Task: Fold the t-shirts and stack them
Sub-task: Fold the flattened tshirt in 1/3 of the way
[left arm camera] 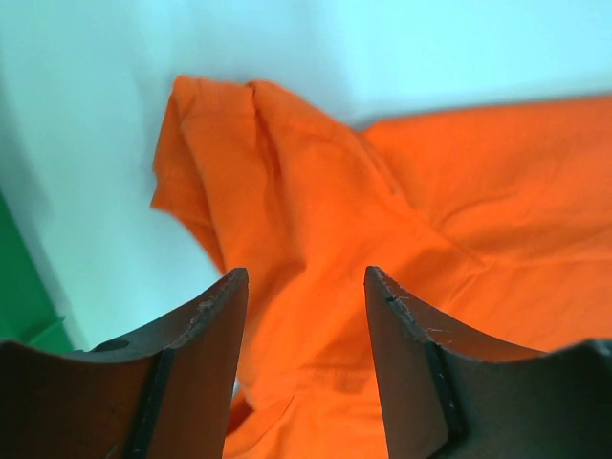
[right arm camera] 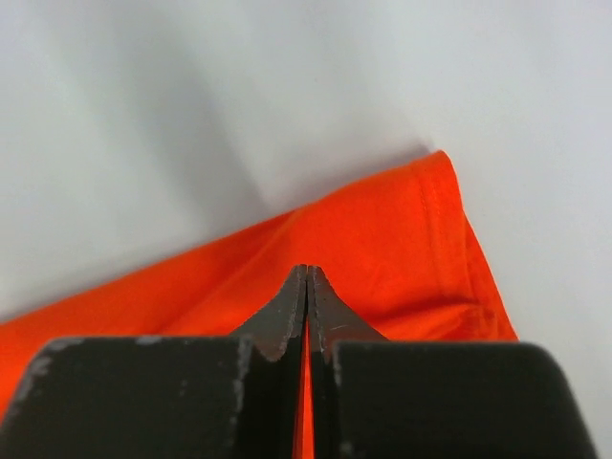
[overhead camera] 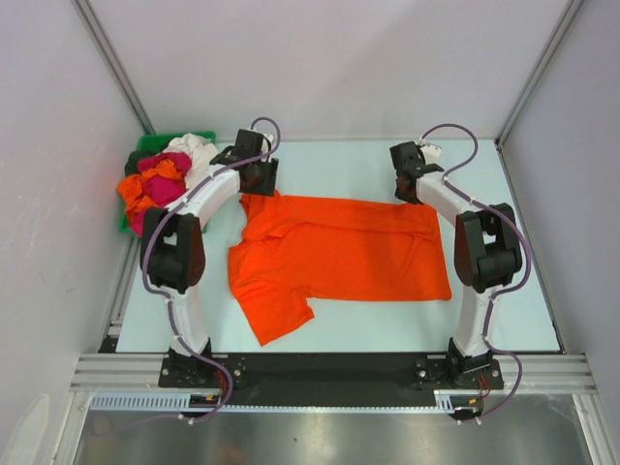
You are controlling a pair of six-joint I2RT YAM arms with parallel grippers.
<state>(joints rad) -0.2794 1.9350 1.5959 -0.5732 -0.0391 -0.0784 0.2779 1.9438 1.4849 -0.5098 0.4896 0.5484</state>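
The bright orange t-shirt lies spread across the table, one sleeve pointing to the near left. My left gripper is open and empty, hovering over the shirt's far left bunched sleeve; cloth shows between its fingers. My right gripper is at the shirt's far right hem corner. Its jaws are pressed together with nothing between them. More shirts in orange, magenta and white are piled at the far left.
The pile of shirts sits in a green plastic bin at the table's far left corner, and its green wall shows beside the left gripper. Grey walls and metal posts enclose the table. The arm bases stand at the near edge.
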